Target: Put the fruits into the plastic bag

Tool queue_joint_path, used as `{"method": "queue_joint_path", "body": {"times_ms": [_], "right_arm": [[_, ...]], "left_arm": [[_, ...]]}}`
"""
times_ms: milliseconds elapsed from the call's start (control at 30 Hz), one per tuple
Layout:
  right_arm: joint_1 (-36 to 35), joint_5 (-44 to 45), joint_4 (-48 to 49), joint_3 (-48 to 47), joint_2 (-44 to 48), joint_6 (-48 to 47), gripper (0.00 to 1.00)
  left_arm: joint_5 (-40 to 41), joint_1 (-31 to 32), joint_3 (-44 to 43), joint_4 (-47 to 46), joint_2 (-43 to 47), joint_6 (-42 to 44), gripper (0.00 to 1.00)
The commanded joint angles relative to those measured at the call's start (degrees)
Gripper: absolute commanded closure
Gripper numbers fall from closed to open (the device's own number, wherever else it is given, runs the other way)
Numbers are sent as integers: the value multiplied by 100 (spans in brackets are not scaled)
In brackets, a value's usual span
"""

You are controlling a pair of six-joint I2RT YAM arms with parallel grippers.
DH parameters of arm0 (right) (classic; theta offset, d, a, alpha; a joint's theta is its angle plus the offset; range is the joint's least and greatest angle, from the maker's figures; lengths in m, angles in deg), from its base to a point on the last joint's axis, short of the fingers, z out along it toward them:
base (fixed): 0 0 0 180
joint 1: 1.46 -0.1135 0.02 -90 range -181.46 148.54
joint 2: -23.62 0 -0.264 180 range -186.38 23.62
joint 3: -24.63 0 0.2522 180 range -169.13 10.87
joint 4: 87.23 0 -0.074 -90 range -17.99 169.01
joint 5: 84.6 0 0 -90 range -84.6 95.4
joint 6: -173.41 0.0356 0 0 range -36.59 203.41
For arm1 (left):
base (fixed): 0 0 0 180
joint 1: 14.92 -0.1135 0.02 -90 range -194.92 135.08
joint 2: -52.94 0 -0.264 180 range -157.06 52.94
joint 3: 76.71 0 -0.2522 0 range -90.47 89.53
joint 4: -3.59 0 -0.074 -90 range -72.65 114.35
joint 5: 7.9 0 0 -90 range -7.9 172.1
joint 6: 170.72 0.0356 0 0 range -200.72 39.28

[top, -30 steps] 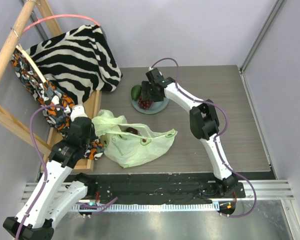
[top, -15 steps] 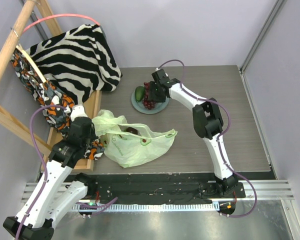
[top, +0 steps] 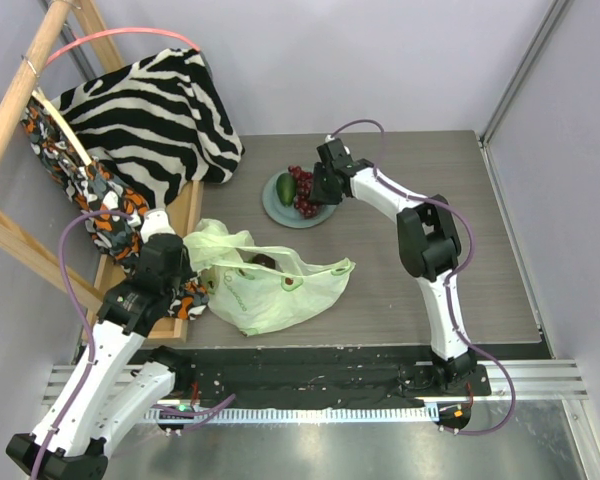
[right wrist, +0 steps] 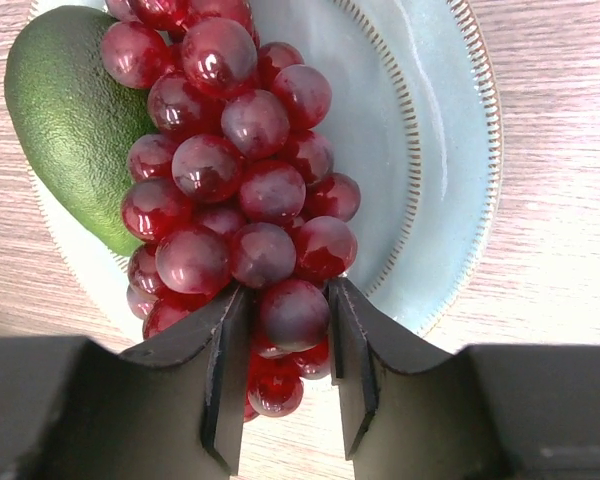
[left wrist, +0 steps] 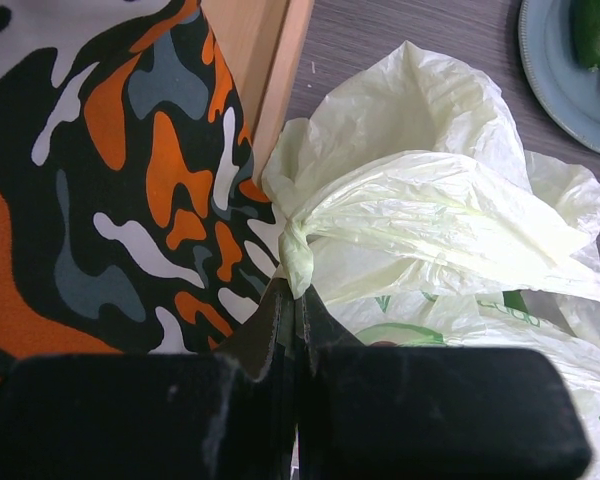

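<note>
From above, the plastic bag (top: 275, 290) lies crumpled toward the desk's near left corner, with a dark fruit (top: 264, 262) only half seen in its mouth. The left gripper (top: 187, 268) sits at the bag's left side, its fingertips hidden by plastic. Toward the far edge, the plate (top: 280, 212) carries the avocado (top: 285, 188) and the grape bunch (top: 304, 191), and the right gripper (top: 318, 190) is on the grapes

In the left wrist view, the fingers are pressed together on a twisted handle of the bag (left wrist: 430, 215), beside a patterned cloth (left wrist: 110, 200) and a wooden rail (left wrist: 265, 60). The plate is cut off at the picture's top right

In the right wrist view, the fingers clamp the lowest grapes of the bunch (right wrist: 230, 190), which rests against the avocado (right wrist: 65, 115). The bottom grapes overhang the plate's rim (right wrist: 445, 150); whether the bunch is lifted cannot be told
</note>
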Motion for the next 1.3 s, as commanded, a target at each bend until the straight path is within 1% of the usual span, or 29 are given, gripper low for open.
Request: {"method": "queue_joint_path", "body": {"times_ms": [0,33,67,133,500,567,967,1000,1133,1267], "right_arm": [[88,111,133,188,512,-163,74],[96,103,150,215,556,-163,76],[123,103,185,267,591,-171,81],[149,111,238,337,731,-180,85],[219,76,555,513,1365,-303,94],[211,76,607,610,1505,-312,98],[211,-3,748,1058,2454,-435,99],[219,-212,748,1085,2516,-444,99],[211,-468,757,1181,2858,-549,99],[219,-1056,722,1243,3263,-663,99]], "left_arm": [[83,-34,73,-272,70,-237,100],[74,-34,73,-289,79,-219,100],[66,-34,82,-359,79,-219,100],[31,-34,73,-421,44,-184,100],[-277,-34,47,-1124,-264,-149,100],[-408,-34,29,-1221,-299,-123,100],[-523,-34,55,-1502,-413,-105,100],[-532,-34,56,-1494,-422,-113,100],[-620,-34,38,-1608,-457,-96,100],[-769,-34,-67,-1564,-554,-113,100]]}}
